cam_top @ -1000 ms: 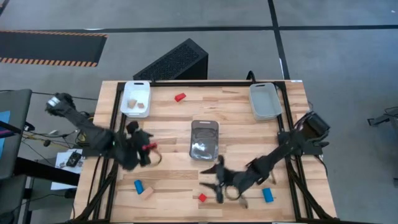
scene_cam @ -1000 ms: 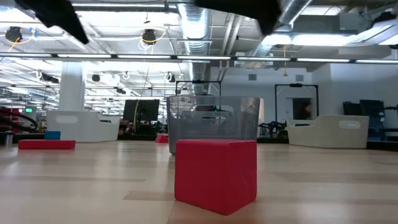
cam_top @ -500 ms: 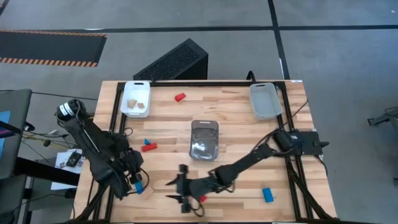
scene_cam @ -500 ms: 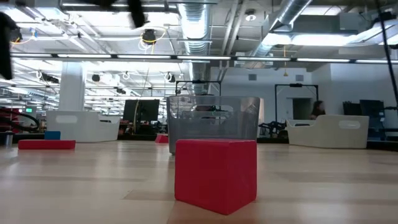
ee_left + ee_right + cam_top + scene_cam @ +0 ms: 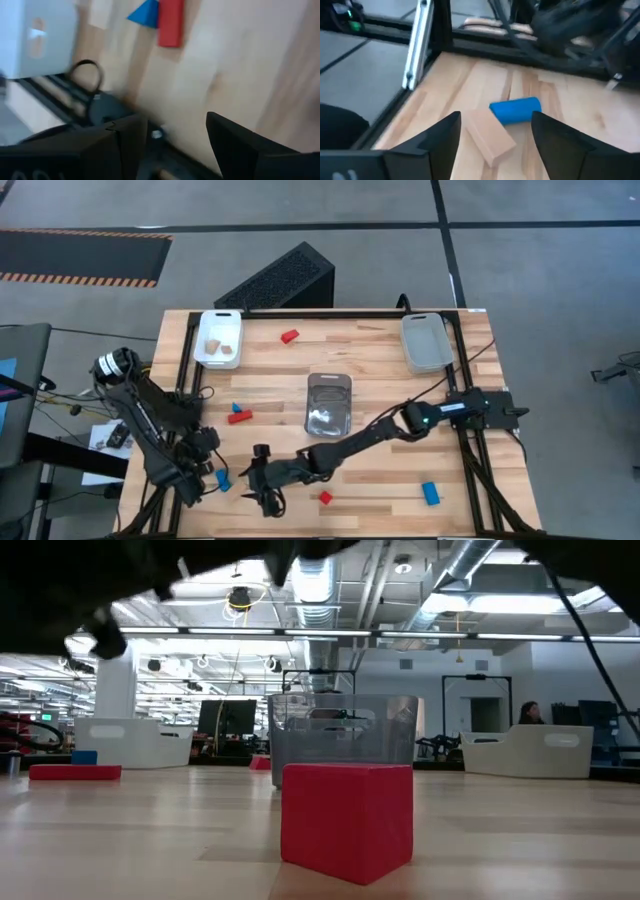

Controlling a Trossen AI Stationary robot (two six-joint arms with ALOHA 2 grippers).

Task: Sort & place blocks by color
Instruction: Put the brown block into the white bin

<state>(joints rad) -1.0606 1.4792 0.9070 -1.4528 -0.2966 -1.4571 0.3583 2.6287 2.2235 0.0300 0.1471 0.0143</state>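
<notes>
My right gripper (image 5: 258, 480) reaches across to the near-left corner. It is open, with a blue cylinder block (image 5: 516, 110) and a plain wood block (image 5: 490, 135) lying on the table just ahead of its fingers (image 5: 495, 150). My left gripper (image 5: 203, 455) is open at the left edge, beside the blue cylinder (image 5: 222, 478), and faces a red block (image 5: 171, 22) and a blue wedge (image 5: 146, 12). A red cube (image 5: 324, 498) sits near the near edge. A blue block (image 5: 430, 493) lies near-right and a red block (image 5: 290, 336) far off.
White tray (image 5: 218, 338) with wood blocks stands far-left, a grey tray (image 5: 426, 342) far-right and a clear tray (image 5: 328, 405) in the middle. The two arms are close together at the near-left corner. The red cube (image 5: 347, 820) fills the low view's centre.
My right gripper has swept along the near edge toward the table's left, past the red cube, to the blue cylinder and wood block. My left gripper has moved from beside the red and blue pair toward the near-left edge. No block has moved.
</notes>
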